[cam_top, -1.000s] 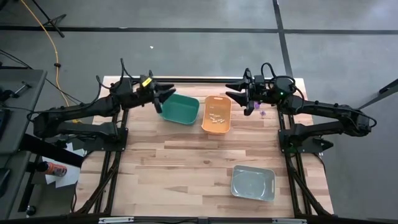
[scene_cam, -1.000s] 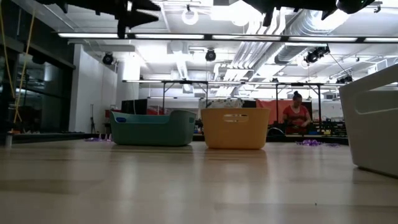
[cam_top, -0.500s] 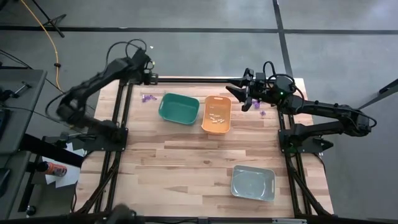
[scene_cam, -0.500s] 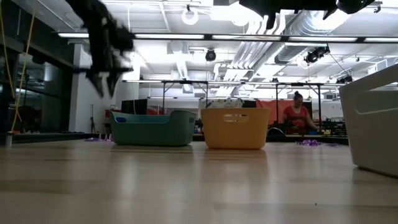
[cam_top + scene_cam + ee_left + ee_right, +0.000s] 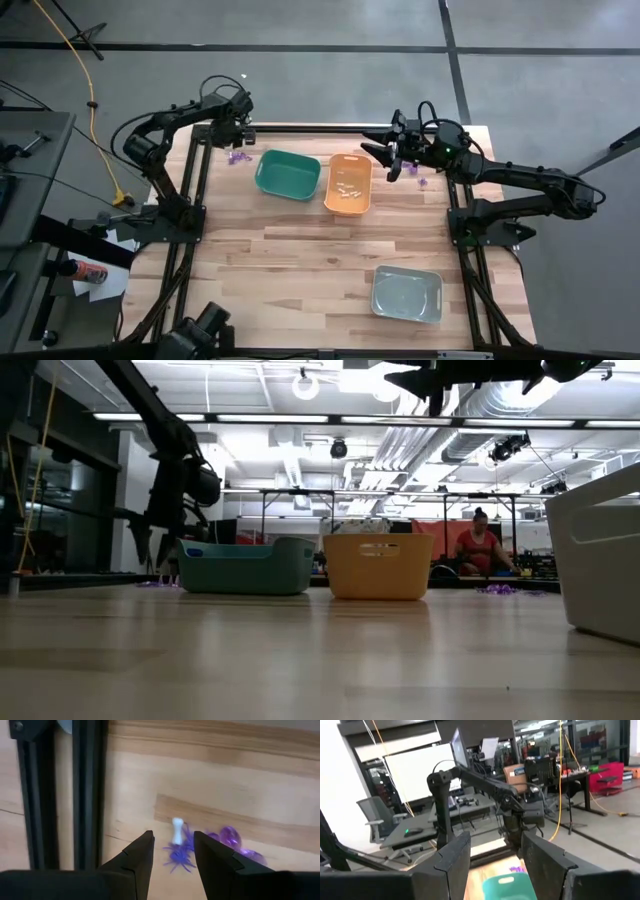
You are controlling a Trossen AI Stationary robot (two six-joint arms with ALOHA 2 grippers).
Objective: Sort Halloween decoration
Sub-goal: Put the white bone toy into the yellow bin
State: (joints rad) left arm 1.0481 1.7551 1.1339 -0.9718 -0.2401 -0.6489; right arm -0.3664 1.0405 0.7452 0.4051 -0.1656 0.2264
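Left gripper (image 5: 237, 137) hangs over the far left corner of the table (image 5: 300, 250), above a small cluster of purple trinkets (image 5: 237, 157) lying just left of the green bin (image 5: 287, 174). Left wrist view gives detail the overhead cannot: jaws parted a modest way, nothing between them, and framed in the gap a purple spider (image 5: 179, 857) and a white bone (image 5: 177, 830), with two purple beads (image 5: 235, 841) to the right of it, all on bare wood. Bone's long axis runs away from the camera, one knobbed end touching the spider; spider's legs splay flat.

Right gripper (image 5: 393, 160) held high beside the orange bin (image 5: 349, 184), which holds cream pieces (image 5: 348, 187). Jaws apart, empty. More purple bits (image 5: 422, 182) lie on the table near it, seen from overhead and in the low view.

Low view: the green and orange bins stand side by side, a grey bin (image 5: 600, 555) near the camera, a person (image 5: 478, 547) seated in the room behind.
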